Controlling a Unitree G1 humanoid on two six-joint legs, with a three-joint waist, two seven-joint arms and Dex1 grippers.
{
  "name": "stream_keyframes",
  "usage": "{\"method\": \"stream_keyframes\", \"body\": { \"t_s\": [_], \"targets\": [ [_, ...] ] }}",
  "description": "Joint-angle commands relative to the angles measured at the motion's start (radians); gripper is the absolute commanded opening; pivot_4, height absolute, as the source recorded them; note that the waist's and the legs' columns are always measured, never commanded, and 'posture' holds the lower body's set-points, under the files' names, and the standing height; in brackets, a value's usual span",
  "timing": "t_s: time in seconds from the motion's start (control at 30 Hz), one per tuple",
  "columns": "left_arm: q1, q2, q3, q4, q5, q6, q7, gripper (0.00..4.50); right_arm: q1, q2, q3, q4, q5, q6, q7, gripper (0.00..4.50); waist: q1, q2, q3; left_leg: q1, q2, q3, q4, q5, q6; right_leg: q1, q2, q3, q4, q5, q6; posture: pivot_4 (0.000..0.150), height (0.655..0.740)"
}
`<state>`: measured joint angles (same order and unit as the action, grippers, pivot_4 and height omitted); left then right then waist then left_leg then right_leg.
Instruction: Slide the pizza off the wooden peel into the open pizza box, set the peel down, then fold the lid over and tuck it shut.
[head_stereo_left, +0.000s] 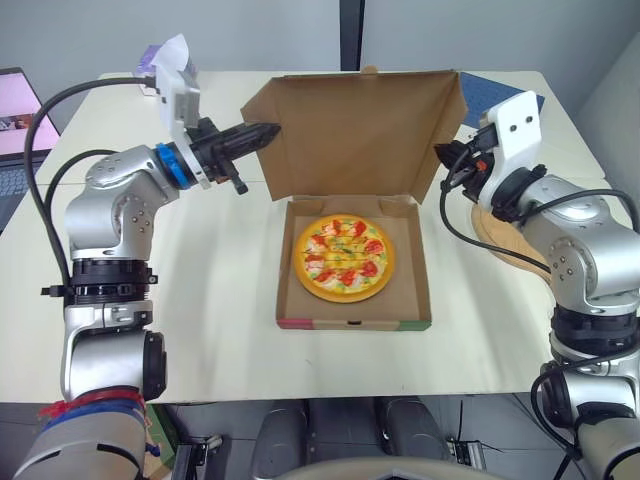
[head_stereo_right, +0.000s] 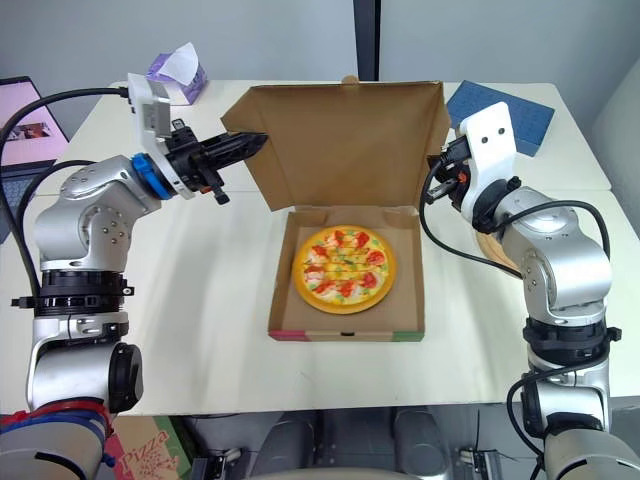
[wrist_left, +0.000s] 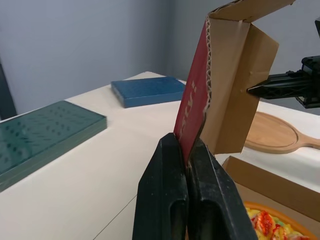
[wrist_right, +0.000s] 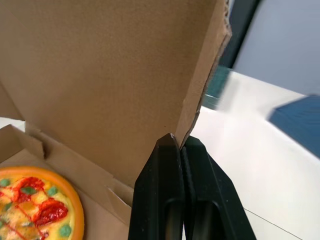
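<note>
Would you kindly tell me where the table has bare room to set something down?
Free: the table left of the pizza box, and the strip before it. Crowded: right side, where the peel lies; far edge, with tissue box and blue pad.

Round pizza (head_stereo_left: 343, 257) with orange crust and red and green toppings, flat and centred in base of cardboard pizza box (head_stereo_left: 352, 322). Hinged lid (head_stereo_left: 355, 130) raised near upright at rear edge, brown inside, red outside, side flaps angled forward. Wooden peel (wrist_left: 272, 134) flat on table, right of box.
</note>
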<state>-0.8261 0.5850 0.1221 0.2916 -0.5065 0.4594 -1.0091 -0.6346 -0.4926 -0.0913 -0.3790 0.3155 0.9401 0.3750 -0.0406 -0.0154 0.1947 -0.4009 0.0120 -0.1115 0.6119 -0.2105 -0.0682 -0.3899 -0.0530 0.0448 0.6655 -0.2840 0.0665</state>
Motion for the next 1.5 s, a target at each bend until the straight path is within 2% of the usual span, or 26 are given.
{"method": "stream_keyframes", "body": {
  "t_s": [0.03, 0.3, 0.53, 0.9, 1.17, 1.5],
  "targets": [
    [-0.019, -0.037, -0.012, -0.096, -0.002, 0.027, 0.063, 0.0, 0.005, -0.005, -0.009, -0.131, 0.002, 0.014, -0.03, 0.06, 0.0, 0.0, 0.0, 0.0, 0.0, 0.0, 0.0, 0.0, 0.0, 0.0, 0.0, 0.0, 0.0, 0.0, 0.0, 0.15, 0.74],
    [0.077, -0.124, 0.036, -0.328, -0.045, 0.114, 0.259, 0.0, 0.057, 0.019, -0.005, -0.205, 0.003, 0.053, -0.074, 0.06, -0.001, 0.0, 0.0, 0.0, 0.0, 0.0, 0.0, 0.0, 0.0, 0.0, 0.0, 0.0, 0.0, 0.0, 0.0, 0.15, 0.74],
    [0.148, -0.225, 0.053, -0.398, -0.022, 0.064, 0.38, 0.0, 0.088, -0.001, 0.009, -0.179, -0.02, 0.009, -0.061, 0.06, 0.006, 0.0, 0.0, 0.0, 0.0, 0.0, 0.0, 0.0, 0.0, 0.001, 0.0, 0.0, -0.001, 0.0, 0.0, 0.15, 0.74],
    [0.306, -0.373, 0.016, -0.659, -0.009, 0.02, 0.563, 0.0, 0.116, -0.013, -0.028, -0.22, 0.016, 0.016, -0.032, 0.06, 0.009, 0.0, 0.0, 0.0, 0.0, 0.0, 0.0, 0.0, 0.0, 0.001, 0.0, 0.001, -0.001, 0.0, 0.0, 0.15, 0.74],
    [0.435, -0.442, -0.068, -0.759, 0.049, -0.085, 0.612, 0.0, 0.15, 0.004, -0.036, -0.255, 0.025, 0.017, -0.044, 0.06, 0.009, 0.0, 0.0, 0.0, 0.0, 0.001, 0.001, 0.0, 0.0, 0.001, 0.0, 0.001, -0.001, 0.0, 0.0, 0.15, 0.74],
    [0.565, -0.512, -0.147, -0.731, 0.121, -0.263, 0.605, 0.0, 0.209, -0.011, -0.03, -0.259, 0.029, -0.041, -0.006, 0.06, 0.011, -0.001, 0.0, 0.0, 0.0, 0.001, 0.001, 0.0, 0.0, 0.002, 0.0, 0.001, -0.002, 0.0, 0.0, 0.15, 0.74]
  ]
}}
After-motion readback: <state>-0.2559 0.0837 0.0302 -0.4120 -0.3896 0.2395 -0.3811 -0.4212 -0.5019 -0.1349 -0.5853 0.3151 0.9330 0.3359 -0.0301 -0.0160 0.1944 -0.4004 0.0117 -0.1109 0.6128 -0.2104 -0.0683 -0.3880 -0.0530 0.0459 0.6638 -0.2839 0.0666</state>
